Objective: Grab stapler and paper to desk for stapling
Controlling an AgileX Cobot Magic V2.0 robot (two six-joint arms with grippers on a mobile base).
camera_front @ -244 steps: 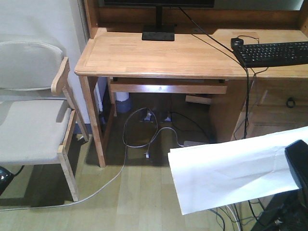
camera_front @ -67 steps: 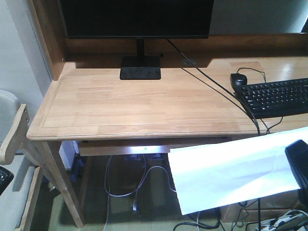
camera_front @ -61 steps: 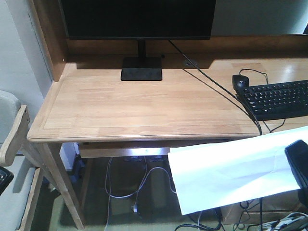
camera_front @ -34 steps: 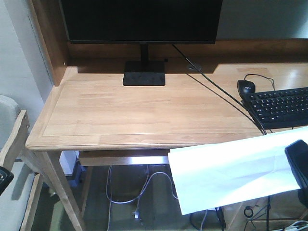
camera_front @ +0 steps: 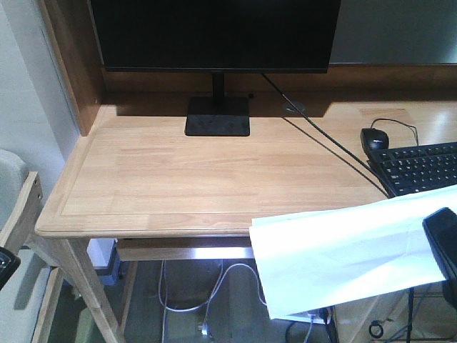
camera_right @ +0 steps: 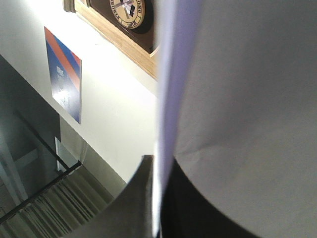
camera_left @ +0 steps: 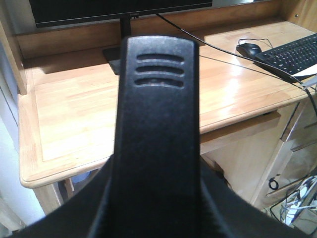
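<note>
The desk point(camera_front: 178, 171) stood close before the robot, with neither item lying on it yet. The paper point(camera_front: 343, 250) hung in the air off its front right corner, one end pinched between the closed jaws of the right gripper point(camera_front: 443, 246). The stapler point(camera_left: 158, 124) (my guess for the ribbed black body filling the left wrist view) hid the left gripper point(camera_left: 148, 218), so I could not tell how those jaws stood; setting both down and stapling, I judged, remained.

The desk point(camera_front: 164, 179) lies ahead of my right gripper point(camera_front: 443, 243). On it, a monitor stand point(camera_front: 218, 116) stands far ahead-left, with a mouse point(camera_front: 375, 138) and keyboard point(camera_front: 421, 166) straight ahead.
</note>
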